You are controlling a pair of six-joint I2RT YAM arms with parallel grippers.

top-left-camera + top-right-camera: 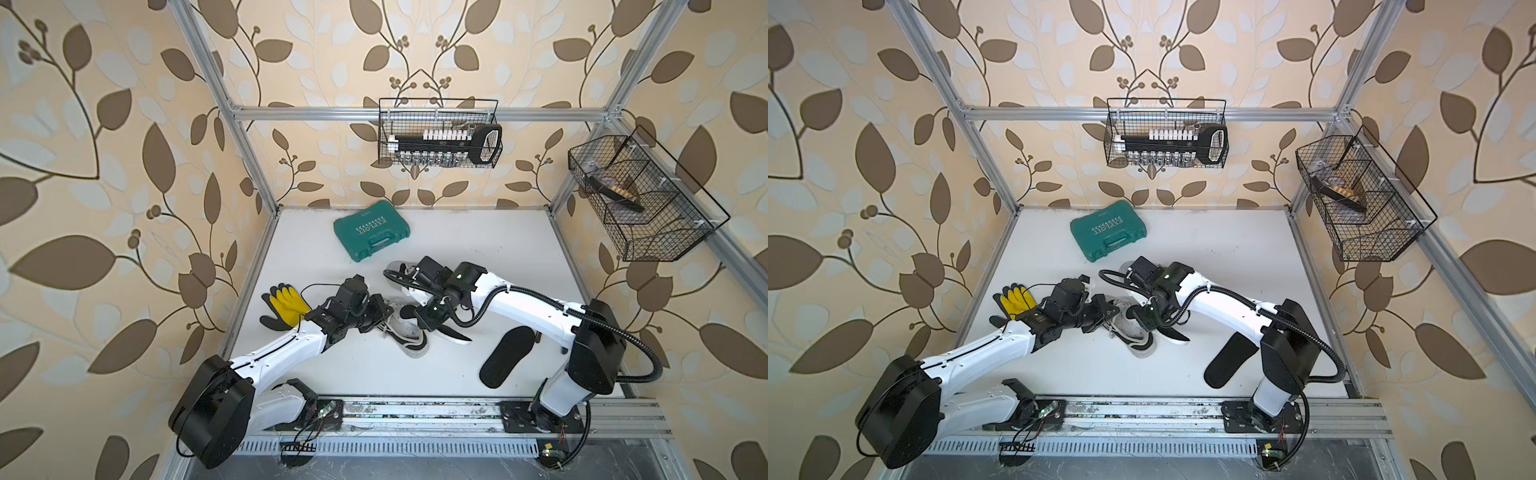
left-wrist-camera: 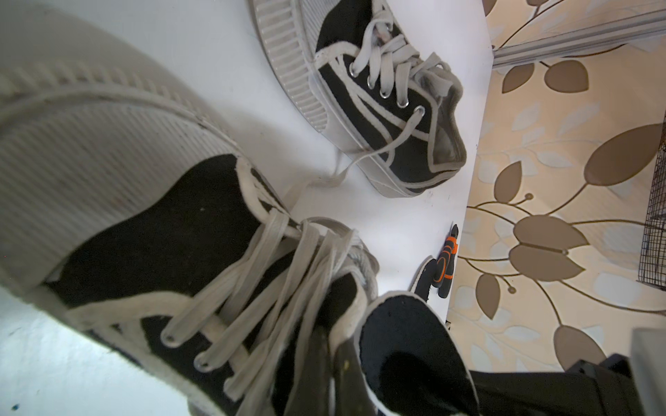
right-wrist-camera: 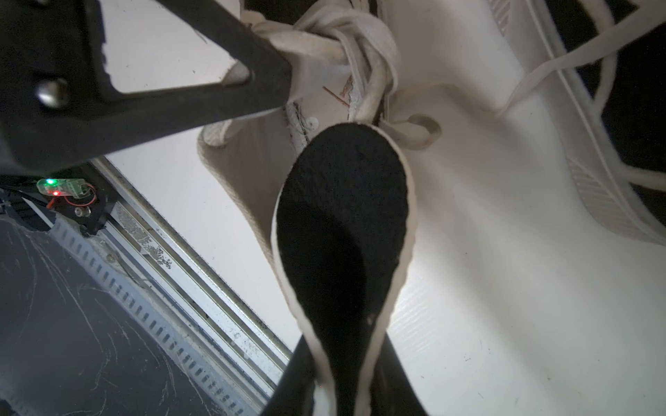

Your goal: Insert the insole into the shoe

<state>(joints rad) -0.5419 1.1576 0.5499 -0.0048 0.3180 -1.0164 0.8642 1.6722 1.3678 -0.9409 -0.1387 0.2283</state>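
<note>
**Insole at the mouth of the shoe.** The left jaws were closed on the tongue of the black-and-white shoe point(image 1: 409, 337), which lay near the middle of the worktop point(image 1: 478, 232). The right jaws gripped the black insole point(image 3: 342, 216) by its narrow part, with its rounded end at the shoe's opening, just beside the laces point(image 3: 364, 47). A second shoe point(image 2: 389, 119) lay beyond. A second insole point(image 1: 507, 357) lay flat near the right arm's base. A green case point(image 1: 371, 230) and gloves point(image 1: 284, 303) lay apart.
</note>
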